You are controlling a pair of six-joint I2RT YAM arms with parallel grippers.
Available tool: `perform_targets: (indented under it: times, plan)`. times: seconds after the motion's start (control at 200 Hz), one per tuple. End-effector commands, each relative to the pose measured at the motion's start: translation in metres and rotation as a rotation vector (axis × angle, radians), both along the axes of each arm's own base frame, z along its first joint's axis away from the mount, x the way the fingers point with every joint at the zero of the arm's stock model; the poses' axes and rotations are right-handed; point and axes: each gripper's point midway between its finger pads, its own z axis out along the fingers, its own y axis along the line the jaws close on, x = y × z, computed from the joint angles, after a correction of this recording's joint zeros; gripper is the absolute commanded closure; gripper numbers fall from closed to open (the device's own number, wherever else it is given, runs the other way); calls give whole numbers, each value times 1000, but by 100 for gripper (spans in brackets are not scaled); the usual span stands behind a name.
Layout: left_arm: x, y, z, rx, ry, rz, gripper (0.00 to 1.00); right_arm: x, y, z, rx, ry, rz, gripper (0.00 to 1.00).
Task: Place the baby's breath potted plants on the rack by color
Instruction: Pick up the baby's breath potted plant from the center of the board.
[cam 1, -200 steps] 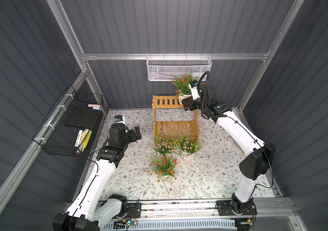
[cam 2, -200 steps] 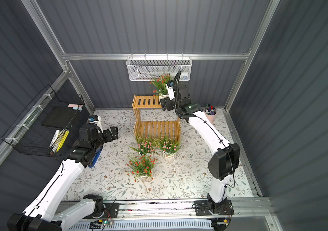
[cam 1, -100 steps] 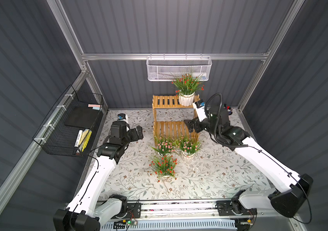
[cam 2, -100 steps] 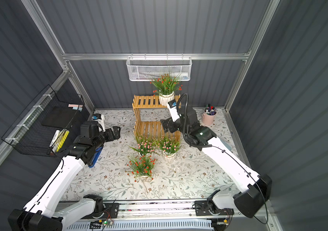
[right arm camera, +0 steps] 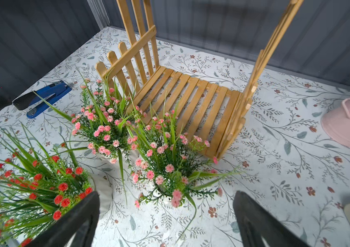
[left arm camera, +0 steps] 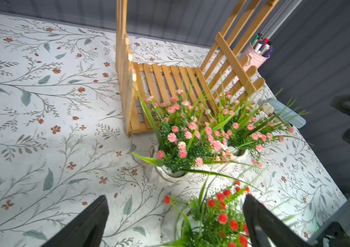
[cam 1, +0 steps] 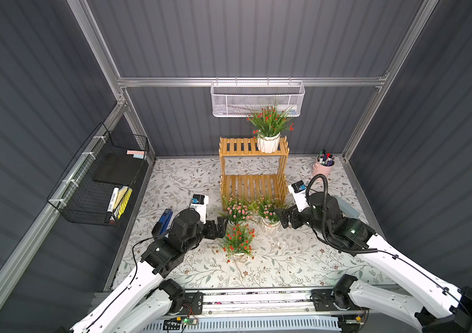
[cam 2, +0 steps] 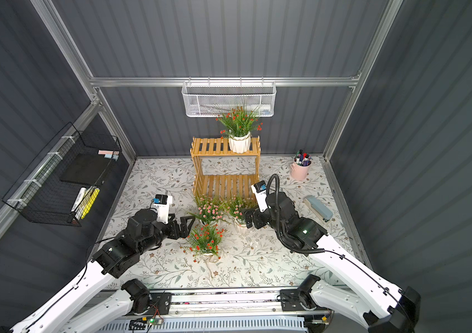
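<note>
Since a second back, the right arm has left the top tier and swung down to the mat, and the left arm has crept in toward the plant cluster. The shelved red plant (cam 1: 268, 135) stands upright and alone toward the right end of the top tier of the rack (cam 1: 253, 186). Bare slats lie beside it, likely kept for its red twin, which would leave the empty lower tier for the pinks. Three plants wait on the floral mat (cam 1: 301, 259). The left pink plant (cam 1: 236, 209) and right pink plant (cam 1: 268, 210) sit side by side just in front of the rack, foliage touching. The loose red plant (cam 1: 237, 239) is near them on the arms' side. The right pincer (cam 1: 279, 217) has its jaws spread wide and holds nothing. It sits low, just beside the right pink plant on its right. In the right wrist view that plant (right arm camera: 165, 162) lies ahead of the gap between the fingers (right arm camera: 80, 216), not yet enclosed. The left pincer (cam 1: 222, 226) is likewise wide open and empty, its tips just left of the loose red plant. In the left wrist view the red blossoms (left arm camera: 216, 213) sit within the gap, nearer one finger. The pot is mostly hidden by foliage, so contact cannot be told. Each arm seems to be lining up low on its nearest plant, to take the pot below the foliage. Crowding could drag a neighbour along.
</note>
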Motion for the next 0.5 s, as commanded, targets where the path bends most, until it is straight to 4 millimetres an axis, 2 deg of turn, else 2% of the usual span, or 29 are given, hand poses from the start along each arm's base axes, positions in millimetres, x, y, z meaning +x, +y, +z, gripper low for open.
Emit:
perform_targets:
  times: [0.0, 0.09, 0.245, 0.345, 0.49]
  plan:
    - [-13, -5, -17, 40, 35, -4, 1, 8, -2, 0, 6, -5, -44, 1]
    - [-24, -18, -20, 87, 19, -39, 1, 12, 3, -2, -5, 5, -42, 1]
    - [-43, -37, -44, 94, 81, -49, 1, 18, 5, -4, -19, 13, -50, 1]
    - [-58, -50, -50, 68, 44, -46, 1, 20, 4, -8, -27, 17, -65, 1]
    - [-76, -67, -55, 140, -64, -16, 1, 22, 2, -13, -37, 18, -76, 1]
